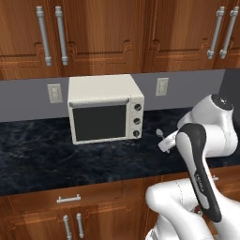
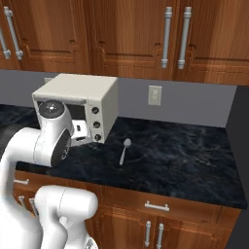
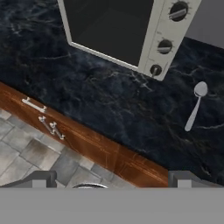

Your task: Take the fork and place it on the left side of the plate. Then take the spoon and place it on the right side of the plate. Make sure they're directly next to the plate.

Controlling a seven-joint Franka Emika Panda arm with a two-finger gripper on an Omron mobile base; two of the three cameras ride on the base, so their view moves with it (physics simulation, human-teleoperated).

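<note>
Just slim silver spoon [image 3: 195,105], oval bowl

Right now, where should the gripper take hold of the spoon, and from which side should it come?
Probably the slim handle of the spoon, mid-length, from straight above. It lies flat on the dark counter, bowl toward the toaster oven, so the open gripper should close its fingers across the handle's width.

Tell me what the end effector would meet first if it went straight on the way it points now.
Probably the black marble counter, on bare stone in front of the toaster oven. The open end effector looks down over the counter's front edge; the spoon lies off to one side. Depth is hard to judge here.
</note>
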